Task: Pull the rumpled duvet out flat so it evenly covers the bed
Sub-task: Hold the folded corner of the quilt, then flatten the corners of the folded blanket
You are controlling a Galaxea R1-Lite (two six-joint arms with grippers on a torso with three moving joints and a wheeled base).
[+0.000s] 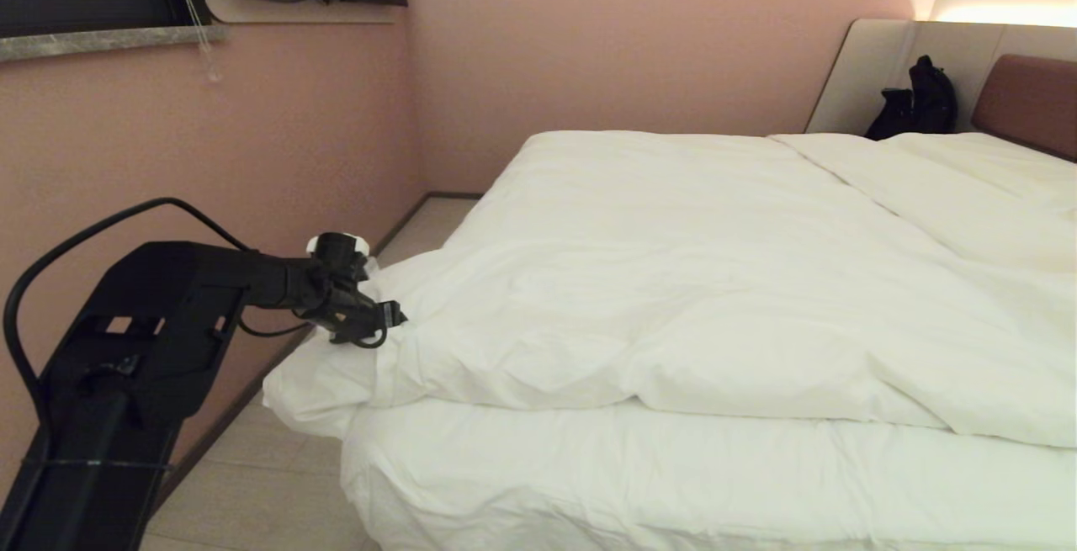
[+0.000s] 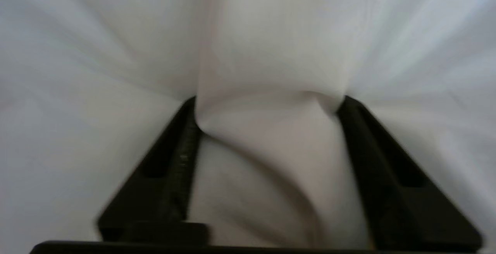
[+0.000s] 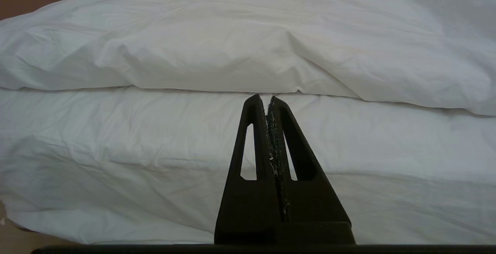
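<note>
The duvet (image 1: pixel 715 282) is spread over the bed (image 1: pixel 1031 101), its near edge lying back from the foot so that a band of white sheet (image 1: pixel 673 475) is left bare. The left gripper (image 1: pixel 383 324) is pressed into the duvet's near-left corner — in the left wrist view its fingers (image 2: pixel 170 168) are seen spread, with a fold of cloth bulging between them. The right gripper (image 3: pixel 268 101) is held before the foot of the bed — pressed together, empty.

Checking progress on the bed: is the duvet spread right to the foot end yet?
No. The duvet is bunched, its rumpled edge stopping short, leaving a strip of the bed at the foot uncovered.
</note>
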